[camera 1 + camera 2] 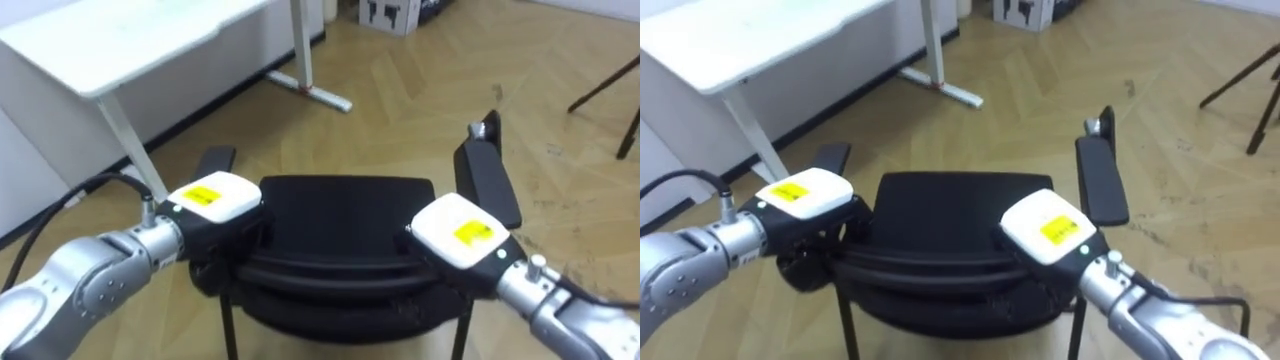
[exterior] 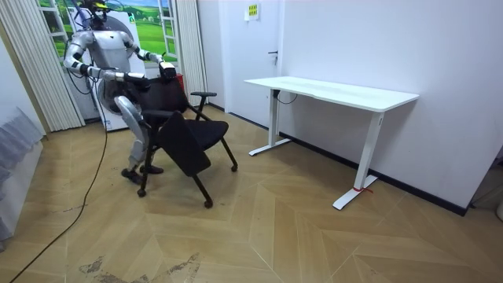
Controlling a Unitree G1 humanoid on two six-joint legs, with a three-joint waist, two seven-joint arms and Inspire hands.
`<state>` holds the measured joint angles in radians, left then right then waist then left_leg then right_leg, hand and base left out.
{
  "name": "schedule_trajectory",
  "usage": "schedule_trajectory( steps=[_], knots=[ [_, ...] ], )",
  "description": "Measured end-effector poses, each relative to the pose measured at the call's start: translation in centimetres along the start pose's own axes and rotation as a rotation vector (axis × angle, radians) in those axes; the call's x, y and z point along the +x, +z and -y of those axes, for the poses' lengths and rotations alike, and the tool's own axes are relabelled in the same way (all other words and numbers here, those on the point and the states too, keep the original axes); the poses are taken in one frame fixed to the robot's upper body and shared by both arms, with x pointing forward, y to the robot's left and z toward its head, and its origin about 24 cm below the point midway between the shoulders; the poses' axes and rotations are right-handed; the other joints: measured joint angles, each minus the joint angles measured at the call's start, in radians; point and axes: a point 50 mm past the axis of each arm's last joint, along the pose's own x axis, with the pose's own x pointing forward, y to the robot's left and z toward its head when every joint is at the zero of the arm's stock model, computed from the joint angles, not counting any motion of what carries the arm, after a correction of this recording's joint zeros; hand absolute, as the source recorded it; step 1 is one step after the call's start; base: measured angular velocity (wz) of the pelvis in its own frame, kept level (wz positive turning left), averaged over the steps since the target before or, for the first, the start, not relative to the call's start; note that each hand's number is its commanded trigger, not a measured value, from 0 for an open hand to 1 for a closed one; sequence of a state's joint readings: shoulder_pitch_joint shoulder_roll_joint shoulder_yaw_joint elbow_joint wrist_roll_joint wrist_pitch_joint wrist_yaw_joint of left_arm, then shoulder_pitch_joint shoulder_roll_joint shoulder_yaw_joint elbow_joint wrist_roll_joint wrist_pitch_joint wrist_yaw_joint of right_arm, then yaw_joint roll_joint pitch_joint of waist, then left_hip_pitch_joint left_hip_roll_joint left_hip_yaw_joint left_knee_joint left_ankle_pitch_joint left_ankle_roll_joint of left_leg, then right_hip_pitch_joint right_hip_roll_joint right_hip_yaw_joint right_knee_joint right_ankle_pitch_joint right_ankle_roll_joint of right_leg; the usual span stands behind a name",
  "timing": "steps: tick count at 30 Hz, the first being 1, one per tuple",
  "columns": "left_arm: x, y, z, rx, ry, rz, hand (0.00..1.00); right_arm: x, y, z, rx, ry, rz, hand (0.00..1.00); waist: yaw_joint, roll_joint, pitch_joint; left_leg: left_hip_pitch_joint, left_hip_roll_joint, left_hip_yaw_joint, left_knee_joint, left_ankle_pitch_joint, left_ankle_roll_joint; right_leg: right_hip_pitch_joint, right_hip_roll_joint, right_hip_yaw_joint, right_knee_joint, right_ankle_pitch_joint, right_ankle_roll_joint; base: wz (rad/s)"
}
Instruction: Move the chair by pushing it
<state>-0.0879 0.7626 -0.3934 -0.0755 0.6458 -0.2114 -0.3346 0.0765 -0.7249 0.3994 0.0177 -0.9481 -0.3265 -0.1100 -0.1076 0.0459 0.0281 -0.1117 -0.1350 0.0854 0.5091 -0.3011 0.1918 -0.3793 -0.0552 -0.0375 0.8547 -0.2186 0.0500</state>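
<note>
Left hand [image 1: 213,203] and right hand [image 1: 462,233], fingers hidden, at chair [image 1: 345,215] backrest.

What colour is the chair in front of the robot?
Black. The chair shows best in the room view.

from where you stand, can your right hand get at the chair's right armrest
Probably yes. The right armrest lies just ahead of the right hand, with nothing between them; the hand now sits at the chair back and would have to leave it.
</note>
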Motion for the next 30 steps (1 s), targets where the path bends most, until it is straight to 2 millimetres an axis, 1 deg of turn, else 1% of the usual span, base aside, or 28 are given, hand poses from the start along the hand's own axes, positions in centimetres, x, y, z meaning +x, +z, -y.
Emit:
schedule_trajectory(
  steps=[1,2,4,5,7,8,9,10,11,12,13,14,15,16,17,18,19,20,21,22,23,24,25,26,27,28,29,30],
  knots=[
    [0.03,0.02,-0.12,0.007,0.010,0.002,1.00,-0.01,0.01,0.03,0.000,-0.006,0.002,1.00,-0.009,0.002,0.0006,0.002,-0.003,-0.015,0.012,-0.015,0.001,-0.007,0.021,-0.019,-0.119,0.006,-0.009,0.27],
    [0.05,0.01,-0.10,0.007,0.014,0.002,1.00,0.00,0.03,0.03,0.001,-0.006,0.004,1.00,-0.014,0.002,0.0007,0.008,-0.004,-0.023,0.016,-0.022,0.000,-0.007,0.027,-0.031,-0.173,0.012,-0.017,0.35],
    [0.11,-0.04,-0.01,0.018,0.018,-0.003,1.00,0.01,0.17,-0.02,0.005,-0.002,0.010,1.00,-0.027,0.002,0.0003,0.039,-0.012,-0.048,0.018,-0.049,-0.010,-0.005,0.042,-0.071,-0.322,0.060,-0.041,0.26],
    [0.10,-0.05,-0.03,0.021,0.020,-0.004,1.00,0.03,0.21,0.04,0.004,-0.004,0.013,1.00,-0.027,0.002,0.0001,0.049,-0.014,-0.050,0.019,-0.058,-0.010,-0.005,0.046,-0.072,-0.344,0.071,-0.044,0.20],
    [0.10,-0.03,-0.10,0.022,0.030,-0.002,1.00,-0.10,0.17,0.33,-0.009,-0.002,0.021,1.00,-0.036,0.006,-0.0009,0.088,-0.017,-0.074,0.027,-0.101,-0.016,0.012,0.059,-0.071,-0.372,0.112,-0.071,0.22],
    [0.10,-0.01,-0.10,0.022,0.032,-0.001,1.00,-0.08,0.23,0.38,-0.008,-0.002,0.024,1.00,-0.037,0.011,-0.0040,0.097,-0.015,-0.081,0.027,-0.111,-0.018,0.017,0.061,-0.074,-0.369,0.123,-0.082,0.21],
    [0.08,0.01,-0.18,0.024,0.039,0.000,1.00,-0.11,0.21,0.59,-0.016,-0.003,0.025,1.00,-0.039,0.015,-0.0093,0.116,-0.005,-0.095,0.026,-0.133,-0.023,0.030,0.066,-0.091,-0.366,0.137,-0.096,0.12],
    [0.06,0.01,-0.26,0.025,0.045,-0.002,1.00,-0.17,0.13,0.75,-0.023,-0.001,0.024,1.00,-0.033,0.029,-0.0102,0.137,0.014,-0.100,0.025,-0.151,-0.033,0.054,0.081,-0.110,-0.370,0.142,-0.112,0.06],
    [0.03,-0.02,-0.33,0.030,0.047,-0.005,1.00,-0.14,0.17,0.78,-0.023,-0.001,0.023,1.00,-0.027,0.032,-0.0112,0.151,0.024,-0.100,0.024,-0.160,-0.044,0.069,0.090,-0.115,-0.368,0.140,-0.130,0.00],
    [0.02,-0.04,-0.39,0.033,0.051,-0.009,1.00,-0.04,0.25,0.72,-0.018,0.000,0.019,1.00,-0.019,0.035,-0.0127,0.167,0.047,-0.092,0.060,-0.173,-0.086,0.092,0.099,-0.135,-0.354,0.112,-0.150,0.09],
    [0.10,-0.03,-0.41,0.034,0.057,-0.014,1.00,0.01,0.32,0.59,-0.013,0.001,0.015,1.00,-0.019,0.030,-0.0092,0.140,0.078,-0.047,0.166,-0.161,-0.161,0.116,0.096,-0.153,-0.330,0.080,-0.174,0.16],
    [0.15,0.03,-0.38,0.037,0.058,-0.014,1.00,0.00,0.28,0.51,-0.015,0.005,0.012,1.00,-0.018,0.027,-0.0092,0.122,0.091,-0.024,0.228,-0.141,-0.196,0.127,0.096,-0.156,-0.319,0.062,-0.174,0.21],
    [0.22,0.13,-0.27,0.037,0.056,-0.013,1.00,-0.06,0.22,0.41,-0.019,0.009,0.007,1.00,-0.013,0.024,-0.0095,0.089,0.117,0.012,0.340,-0.083,-0.244,0.151,0.096,-0.160,-0.306,0.031,-0.171,0.12],
    [0.30,0.24,-0.13,0.034,0.049,-0.011,1.00,-0.21,0.21,0.23,-0.016,0.013,0.004,1.00,-0.005,0.023,-0.0090,0.065,0.141,0.044,0.420,-0.007,-0.243,0.182,0.096,-0.163,-0.306,0.005,-0.172,0.10],
    [0.32,0.28,-0.07,0.033,0.046,-0.010,1.00,-0.29,0.22,0.13,-0.013,0.014,0.004,1.00,-0.002,0.021,-0.0082,0.058,0.153,0.059,0.452,0.034,-0.240,0.200,0.096,-0.164,-0.311,-0.005,-0.173,0.14],
    [0.35,0.33,-0.01,0.035,0.044,-0.008,1.00,-0.37,0.23,0.01,-0.009,0.015,0.004,1.00,0.000,0.012,-0.0042,0.038,0.170,0.077,0.511,0.106,-0.231,0.232,0.094,-0.163,-0.324,-0.024,-0.174,0.17],
    [0.35,0.38,-0.10,0.037,0.049,-0.004,1.00,-0.32,0.26,0.04,-0.007,0.009,0.004,1.00,0.007,0.009,-0.0035,0.001,0.206,0.078,0.555,0.109,-0.223,0.252,0.098,-0.164,-0.333,-0.041,-0.177,0.14],
    [0.35,0.37,-0.20,0.038,0.054,-0.004,1.00,-0.28,0.24,0.07,-0.005,0.005,0.000,1.00,0.013,0.006,-0.0023,-0.023,0.228,0.077,0.568,0.098,-0.213,0.260,0.099,-0.164,-0.335,-0.048,-0.180,0.00],
    [0.37,0.33,-0.42,0.041,0.064,-0.006,1.00,-0.10,0.22,0.16,0.000,-0.003,-0.012,1.00,0.025,-0.004,-0.0005,-0.081,0.272,0.075,0.580,0.087,-0.206,0.273,0.096,-0.161,-0.340,-0.062,-0.180,-0.07],
    [0.46,0.33,-0.48,0.042,0.067,-0.010,1.00,0.06,0.14,0.19,0.000,-0.005,-0.024,1.00,0.028,-0.010,0.0022,-0.132,0.304,0.073,0.561,0.084,-0.206,0.296,0.091,-0.158,-0.357,-0.069,-0.176,-0.07],
    [0.55,0.37,-0.41,0.040,0.068,-0.012,1.00,0.08,0.08,0.18,0.000,-0.005,-0.029,1.00,0.030,-0.011,0.0027,-0.153,0.316,0.072,0.539,0.082,-0.209,0.309,0.087,-0.154,-0.367,-0.070,-0.173,0.00],
    [0.66,0.45,-0.30,0.033,0.067,-0.012,1.00,0.04,-0.05,0.19,-0.007,-0.006,-0.037,1.00,0.030,-0.014,0.0044,-0.189,0.322,0.064,0.467,0.081,-0.211,0.332,0.073,-0.149,-0.388,-0.078,-0.162,-0.04],
    [0.69,0.50,-0.29,0.029,0.069,-0.010,1.00,-0.04,-0.16,0.27,-0.018,-0.012,-0.037,1.00,0.029,-0.017,0.0048,-0.210,0.322,0.070,0.358,0.083,-0.216,0.346,0.060,-0.143,-0.401,-0.085,-0.150,-0.05],
    [0.68,0.50,-0.30,0.027,0.072,-0.009,1.00,-0.05,-0.16,0.32,-0.021,-0.015,-0.036,1.00,0.032,-0.018,0.0047,-0.212,0.321,0.079,0.292,0.086,-0.219,0.353,0.054,-0.137,-0.405,-0.089,-0.145,-0.13],
    [0.66,0.49,-0.38,0.028,0.079,-0.009,1.00,-0.07,-0.20,0.48,-0.025,-0.019,-0.036,1.00,0.041,-0.017,0.0011,-0.206,0.313,0.082,0.144,0.105,-0.226,0.361,0.049,-0.125,-0.406,-0.104,-0.134,-0.10],
    [0.60,0.51,-0.60,0.032,0.091,-0.008,1.00,-0.11,-0.26,0.70,-0.031,-0.026,-0.035,1.00,0.037,-0.009,-0.0044,-0.202,0.303,0.081,0.008,0.155,-0.228,0.368,0.047,-0.125,-0.397,-0.128,-0.122,-0.07],
    [0.48,0.37,-0.75,0.040,0.099,-0.011,1.00,-0.06,-0.19,0.65,-0.025,-0.030,-0.038,1.00,0.037,-0.035,-0.0068,-0.189,0.273,0.079,-0.030,0.212,-0.218,0.373,0.017,-0.114,-0.361,-0.166,-0.102,0.09],
    [0.48,0.35,-0.73,0.045,0.098,-0.014,1.00,-0.01,-0.11,0.53,-0.018,-0.028,-0.045,1.00,0.029,-0.048,-0.0162,-0.176,0.254,0.082,-0.039,0.210,-0.214,0.377,0.002,-0.115,-0.360,-0.177,-0.089,0.20]
  ],
)
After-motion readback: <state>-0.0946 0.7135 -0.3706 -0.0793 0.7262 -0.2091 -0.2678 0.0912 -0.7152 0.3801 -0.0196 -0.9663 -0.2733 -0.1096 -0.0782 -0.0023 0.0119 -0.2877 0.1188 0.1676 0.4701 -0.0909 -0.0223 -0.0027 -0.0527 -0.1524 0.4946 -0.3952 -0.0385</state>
